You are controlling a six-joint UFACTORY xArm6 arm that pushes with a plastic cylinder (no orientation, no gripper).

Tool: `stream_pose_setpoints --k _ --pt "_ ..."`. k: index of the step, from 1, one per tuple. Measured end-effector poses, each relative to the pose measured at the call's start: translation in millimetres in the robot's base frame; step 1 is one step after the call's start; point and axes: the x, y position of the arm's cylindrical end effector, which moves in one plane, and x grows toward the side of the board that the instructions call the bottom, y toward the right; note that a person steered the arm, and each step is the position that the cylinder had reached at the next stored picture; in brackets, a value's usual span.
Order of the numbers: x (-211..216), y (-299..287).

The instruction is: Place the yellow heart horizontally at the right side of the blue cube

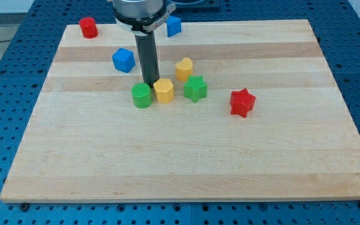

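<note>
Two yellow blocks sit close; the yellow heart block [184, 68] lies right of the blue cube block [123, 60], slightly nearer; my tip [150, 84] holds nothing, touching down between the green round block [142, 95] and yellow six-sided block [164, 90], probably heading for the heart.

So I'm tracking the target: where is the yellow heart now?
The yellow heart sits just above the board's centre, right of the blue cube, just above the green star; my tip is to its lower left.

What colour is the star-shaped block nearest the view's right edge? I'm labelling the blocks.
Red: the red star, seen in the camera view.
</note>
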Motion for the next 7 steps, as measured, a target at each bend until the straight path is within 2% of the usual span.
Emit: stream_pose_setpoints --k 5,6,7 --pt "-67.3 123.0" --pt "-53.1 81.0" --pt "-65.0 41.6"
